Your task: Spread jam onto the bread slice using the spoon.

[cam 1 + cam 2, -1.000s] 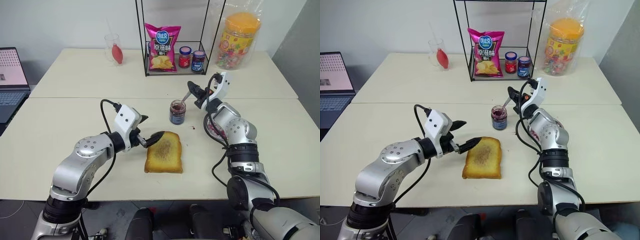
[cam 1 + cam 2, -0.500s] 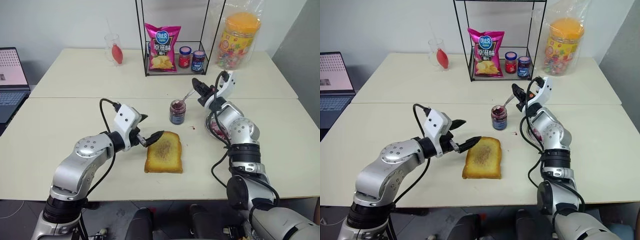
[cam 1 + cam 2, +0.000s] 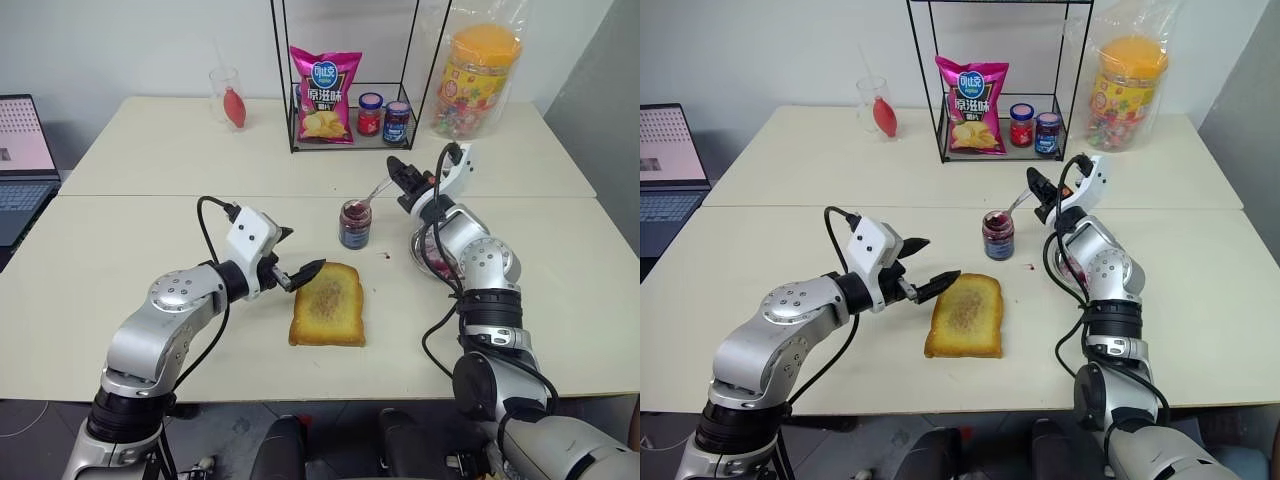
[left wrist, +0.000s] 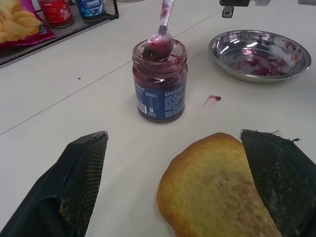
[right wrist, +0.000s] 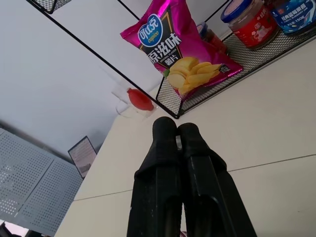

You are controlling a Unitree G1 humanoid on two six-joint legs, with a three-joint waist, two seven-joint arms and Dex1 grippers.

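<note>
Broadly, the pale counter [image 3: 150, 240] carries everything, with a seam running across it from side to side. At its far edge stands a black wire rack [image 3: 345, 75] holding a pink bag of crisps [image 3: 324, 95], a red-labelled jar [image 3: 370, 113] and a blue-capped jar [image 3: 396, 121]. Beside the rack toward the far right corner sits a big tub of sweets [image 3: 478, 80] in a clear bag, and toward the far left a clear glass [image 3: 226, 95] with something red in it. A laptop [image 3: 22, 160] lies off the left edge.

Near the front edge, about midway along it, the bread slice [image 3: 328, 305] lies flat, browned in the centre. The left gripper [image 3: 296, 255] hovers just beside the slice's left far corner, jaws spread wide with nothing between them; the left wrist view shows its two fingers [image 4: 79, 182] flanking the toast without touching it.

Further in, just short of the seam, a round steel dish [image 4: 260, 54] smeared with jam sits to the right of the jam jar [image 3: 355, 223], which stands upright and lidless beyond the bread. A small red drip [image 4: 213, 98] marks the counter between jar and dish.

The right gripper [image 3: 401, 177] is clamped shut on the handle of the spoon [image 4: 161, 37], whose bowl dips into the jar's mouth, coated in the jam [image 4: 159, 49].
</note>
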